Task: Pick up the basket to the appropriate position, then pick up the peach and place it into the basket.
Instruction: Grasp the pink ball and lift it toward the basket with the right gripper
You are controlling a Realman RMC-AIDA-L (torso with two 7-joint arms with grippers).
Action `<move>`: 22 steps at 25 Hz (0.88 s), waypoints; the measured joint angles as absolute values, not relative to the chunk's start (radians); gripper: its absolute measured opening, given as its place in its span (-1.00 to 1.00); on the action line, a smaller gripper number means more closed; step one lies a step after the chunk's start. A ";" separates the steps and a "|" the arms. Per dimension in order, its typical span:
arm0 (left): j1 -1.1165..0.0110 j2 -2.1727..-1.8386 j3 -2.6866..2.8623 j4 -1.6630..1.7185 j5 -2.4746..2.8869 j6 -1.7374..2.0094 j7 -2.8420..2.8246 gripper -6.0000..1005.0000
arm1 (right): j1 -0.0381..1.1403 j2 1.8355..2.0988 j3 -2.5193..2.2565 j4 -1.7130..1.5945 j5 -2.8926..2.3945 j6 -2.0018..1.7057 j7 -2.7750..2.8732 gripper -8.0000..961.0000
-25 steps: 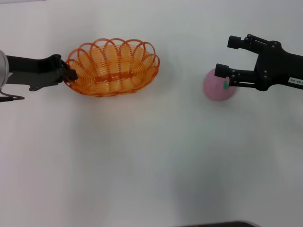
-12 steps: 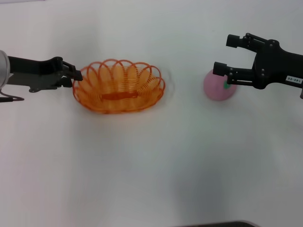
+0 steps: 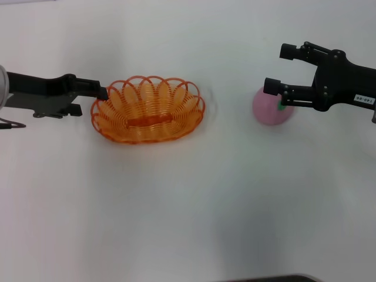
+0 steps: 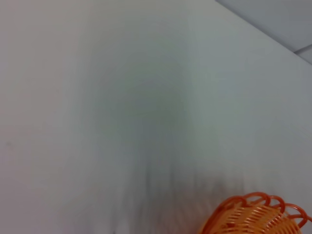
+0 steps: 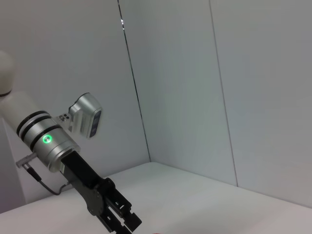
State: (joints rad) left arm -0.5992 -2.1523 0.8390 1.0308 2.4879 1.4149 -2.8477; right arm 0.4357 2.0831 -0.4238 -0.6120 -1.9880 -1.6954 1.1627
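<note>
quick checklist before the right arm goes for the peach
1. Basket flat on the table: ok.
2. Basket bowl empty, ready for the fruit: ok.
3. Left gripper clear of the basket rim: cannot tell, its tip sits right at the rim.
4. Right gripper open: ok, jaws spread.
5. Right gripper lined up on the peach: not ok, only one finger overlaps it.
6. Path from peach to basket free of other things: ok.

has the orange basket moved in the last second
Yes. In the head view the basket has shifted toward the bottom of the picture, while the peach stayed put, and has settled flat instead of tilted. The left gripper is at its rim; the right gripper hovers over the peach.
</note>
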 joint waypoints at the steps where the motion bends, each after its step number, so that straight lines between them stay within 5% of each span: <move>1: -0.599 -2.151 0.839 1.031 2.488 1.415 -2.847 0.36 | 0.436 2.083 -0.424 -0.612 -1.988 -1.696 1.163 0.97; 5: -0.600 -2.145 0.840 1.031 2.488 1.417 -2.840 0.65 | 0.436 2.083 -0.425 -0.612 -1.988 -1.696 1.163 0.97; 22: -0.582 -2.141 0.841 1.084 2.490 1.476 -2.548 0.77 | 0.437 2.085 -0.421 -0.611 -1.988 -1.695 1.195 0.97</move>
